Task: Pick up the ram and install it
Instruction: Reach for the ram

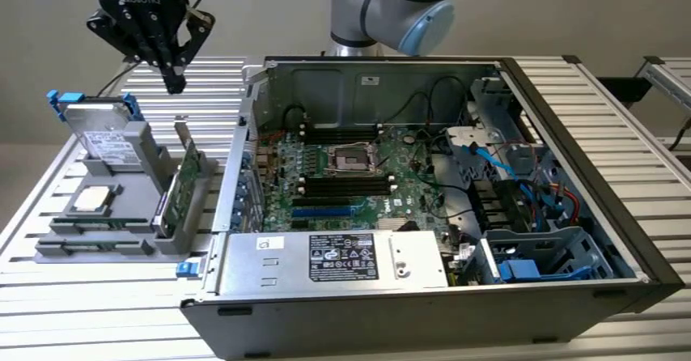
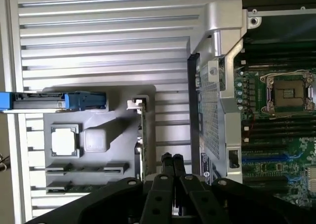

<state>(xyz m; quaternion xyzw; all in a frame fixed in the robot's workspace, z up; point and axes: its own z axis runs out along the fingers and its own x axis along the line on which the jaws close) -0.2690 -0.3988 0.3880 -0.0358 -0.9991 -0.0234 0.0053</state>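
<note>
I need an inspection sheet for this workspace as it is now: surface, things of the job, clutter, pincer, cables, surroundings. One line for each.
Surface: slatted metal table, carrying a grey holder and an open computer case.
Job's things: ram stands on its long edge in the grey holder, untouched; the black memory slots on the motherboard look empty.
Clutter: in the holder, a drive with blue tabs, a square silver processor, an upright green expansion card.
Pincer: pincer shut, holding nothing, in the air over the holder's side of the table.
Cables: blue cables and black cables inside the case.
Surroundings: plain wall; another slatted table at the exterior view's right.
</note>
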